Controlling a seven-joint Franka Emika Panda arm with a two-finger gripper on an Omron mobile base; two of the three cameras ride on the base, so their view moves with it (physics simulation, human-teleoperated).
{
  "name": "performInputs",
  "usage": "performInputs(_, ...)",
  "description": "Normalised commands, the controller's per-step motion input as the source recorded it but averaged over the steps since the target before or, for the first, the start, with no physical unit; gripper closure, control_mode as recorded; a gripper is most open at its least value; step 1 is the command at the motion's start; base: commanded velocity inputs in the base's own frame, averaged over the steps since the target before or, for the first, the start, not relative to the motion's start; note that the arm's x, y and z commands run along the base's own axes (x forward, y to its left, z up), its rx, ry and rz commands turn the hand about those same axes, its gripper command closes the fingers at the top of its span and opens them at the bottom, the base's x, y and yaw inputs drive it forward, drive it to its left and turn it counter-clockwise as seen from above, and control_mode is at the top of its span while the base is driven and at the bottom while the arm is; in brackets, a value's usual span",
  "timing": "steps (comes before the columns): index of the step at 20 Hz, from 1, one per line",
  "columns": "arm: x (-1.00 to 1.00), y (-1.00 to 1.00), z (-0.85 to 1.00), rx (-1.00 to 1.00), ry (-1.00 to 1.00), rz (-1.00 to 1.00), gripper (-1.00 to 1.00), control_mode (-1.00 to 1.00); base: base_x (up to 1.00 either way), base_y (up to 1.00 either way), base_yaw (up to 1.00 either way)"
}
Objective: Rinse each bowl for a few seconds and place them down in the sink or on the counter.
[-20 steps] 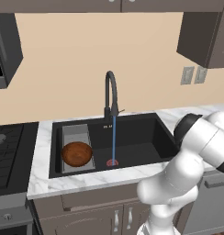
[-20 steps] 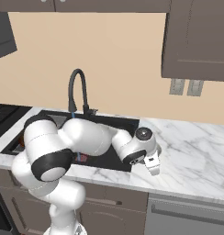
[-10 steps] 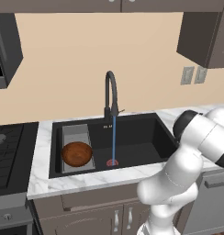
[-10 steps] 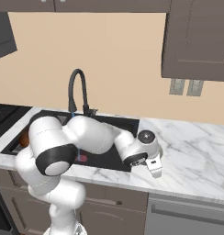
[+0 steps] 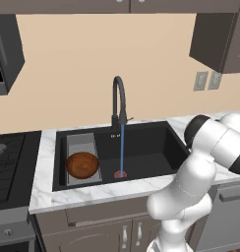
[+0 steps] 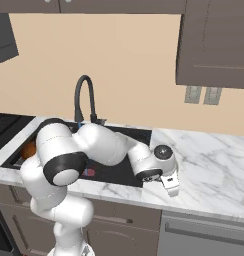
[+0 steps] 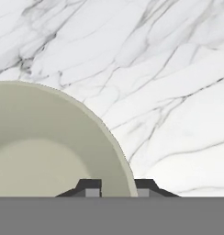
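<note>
We see our gripper [image 7: 116, 189] low over the marble counter [image 7: 169, 82] to the right of the sink [image 5: 151, 147], its two fingertips [image 7: 92, 188] straddling the rim of the pale cream bowl [image 7: 45, 147], one inside and one outside; whether they pinch it or stand just free of it we cannot tell. The reddish-brown bowl [image 5: 83, 164] sits on the grey ribbed tray [image 5: 81, 145] at the sink's left end. Water [image 5: 122, 150] runs from the black gooseneck faucet [image 5: 118, 101] onto the red drain [image 5: 120, 174].
</note>
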Motion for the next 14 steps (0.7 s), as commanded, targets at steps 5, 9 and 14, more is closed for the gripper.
performInputs(5,0.0,0.03,0.0,0.01,0.0,-0.01,-1.0,-1.0,0.0,0.0,0.0)
performInputs(9,0.0,0.0,0.15,0.01,0.0,-0.02,-1.0,-1.0,0.0,0.0,0.0)
performInputs(14,0.0,0.0,0.27,0.01,0.0,-0.01,-1.0,-1.0,0.0,0.0,0.0)
